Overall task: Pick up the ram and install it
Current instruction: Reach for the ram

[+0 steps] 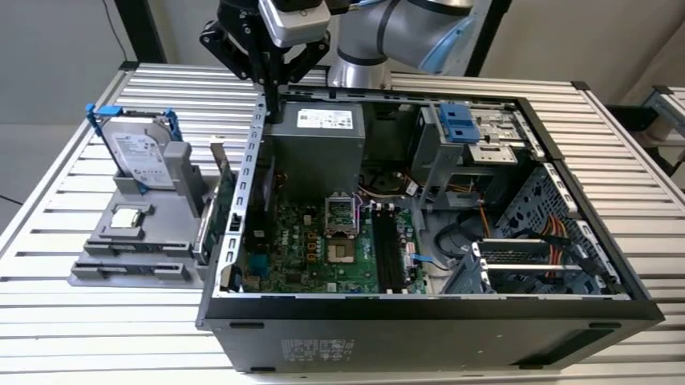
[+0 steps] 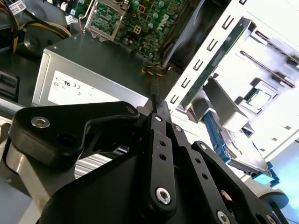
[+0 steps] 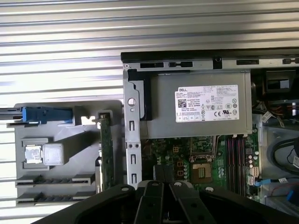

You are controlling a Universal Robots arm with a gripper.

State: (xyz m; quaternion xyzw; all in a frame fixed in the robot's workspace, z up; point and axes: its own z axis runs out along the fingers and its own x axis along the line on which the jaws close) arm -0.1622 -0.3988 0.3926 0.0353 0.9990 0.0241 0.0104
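- Black gripper [image 2: 156, 100], nearest the lens in both wrist views, has its fingers pressed together and hangs above the case wall [image 1: 255, 160].
- Where the ram sits I cannot tell for sure; long dark strips lie along the motherboard slots [image 1: 386, 249].
- It should handle light, stiff and brittle: pinch the flat faces mid-length, clear of the contacts.
- Beside the case, a grey holder [image 3: 65, 126] carries a green card [image 3: 106, 149] on edge.
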